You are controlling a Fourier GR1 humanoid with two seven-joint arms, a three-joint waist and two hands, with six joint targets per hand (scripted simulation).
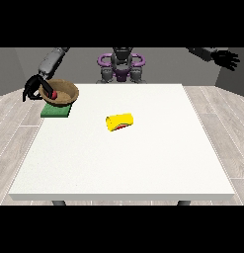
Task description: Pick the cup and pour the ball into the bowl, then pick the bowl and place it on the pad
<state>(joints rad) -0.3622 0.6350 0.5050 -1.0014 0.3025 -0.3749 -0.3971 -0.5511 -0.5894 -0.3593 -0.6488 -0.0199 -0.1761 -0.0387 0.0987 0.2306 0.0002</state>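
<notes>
A large white rectangular table [128,163] with a faintly speckled, matte top fills most of the view, standing on pale wood-plank flooring [227,148]. Behind its far edge stands the grey humanoid robot [121,66] with purple rings at its hips.

At the table's far corner on the view's left lies a flat green square pad [55,112]. A round brown wooden-looking bowl [64,94] is held tilted above it, overlapping its far part, with a small red ball [53,94] inside near the rim on the view's left.

Near the table's middle a smooth yellow cylindrical cup [120,122] lies on its side, long axis running roughly left to right and slightly tilted, with a reddish patch low on its side. No writing or label can be read on anything.

The black hand at the view's left [33,89] is at the bowl's rim, fingers curled around its edge. The black hand at the view's right [227,59] hangs raised well beyond the table, fingers spread and holding nothing.
</notes>
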